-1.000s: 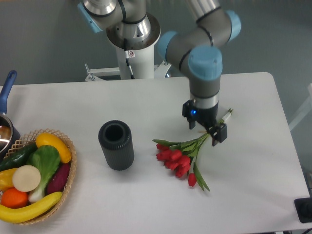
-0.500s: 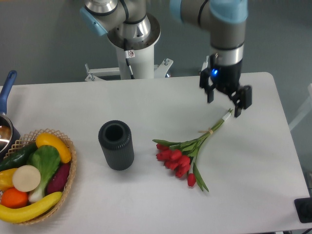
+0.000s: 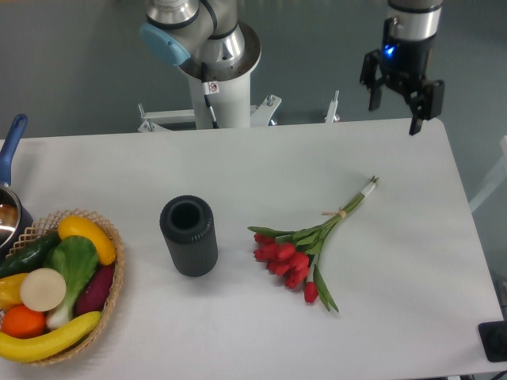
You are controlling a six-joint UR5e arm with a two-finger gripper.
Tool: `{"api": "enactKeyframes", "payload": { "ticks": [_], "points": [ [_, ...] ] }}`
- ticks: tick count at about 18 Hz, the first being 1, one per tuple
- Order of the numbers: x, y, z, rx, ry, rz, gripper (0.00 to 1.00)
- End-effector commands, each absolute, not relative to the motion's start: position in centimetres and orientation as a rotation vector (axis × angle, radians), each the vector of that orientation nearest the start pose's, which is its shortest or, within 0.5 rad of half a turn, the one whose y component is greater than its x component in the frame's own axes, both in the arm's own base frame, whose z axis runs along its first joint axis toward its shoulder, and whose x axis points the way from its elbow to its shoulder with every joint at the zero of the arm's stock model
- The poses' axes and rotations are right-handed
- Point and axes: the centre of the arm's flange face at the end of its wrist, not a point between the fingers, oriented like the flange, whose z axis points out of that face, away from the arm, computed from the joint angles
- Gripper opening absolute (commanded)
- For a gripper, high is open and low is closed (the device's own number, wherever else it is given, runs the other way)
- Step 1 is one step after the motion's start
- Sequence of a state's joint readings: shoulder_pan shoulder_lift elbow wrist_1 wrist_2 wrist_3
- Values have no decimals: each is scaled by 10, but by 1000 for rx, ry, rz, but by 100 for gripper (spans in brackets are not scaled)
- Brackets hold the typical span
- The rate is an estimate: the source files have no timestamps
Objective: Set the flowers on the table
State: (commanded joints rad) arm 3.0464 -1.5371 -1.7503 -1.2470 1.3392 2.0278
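Overhead, the gripper (image 3: pixel 394 99) hangs in the air above the far right edge of the table (image 3: pixel 238 174), its two dark fingers spread wide with nothing between them. Well below it and a little to its left, the flowers (image 3: pixel 305 249) lie flat on the white tabletop, apart from the claw. Their thin tied stems point up toward the gripper's side of the table, and the red tulip heads fan out at the end farther from it. Further left of the claw, beyond the blooms, a dark cylinder (image 3: pixel 188 235) stands upright with its open mouth facing up. Farthest from the claw, at the near left edge, a wicker basket (image 3: pixel 116 273) holds mixed fruit and vegetables.
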Motion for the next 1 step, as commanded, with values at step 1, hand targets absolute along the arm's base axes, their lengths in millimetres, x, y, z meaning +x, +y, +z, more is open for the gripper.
{"api": "enactKeyframes", "payload": {
  "ticks": [1],
  "points": [
    [-472,201,453,-2809,826,319,100]
  ]
}}
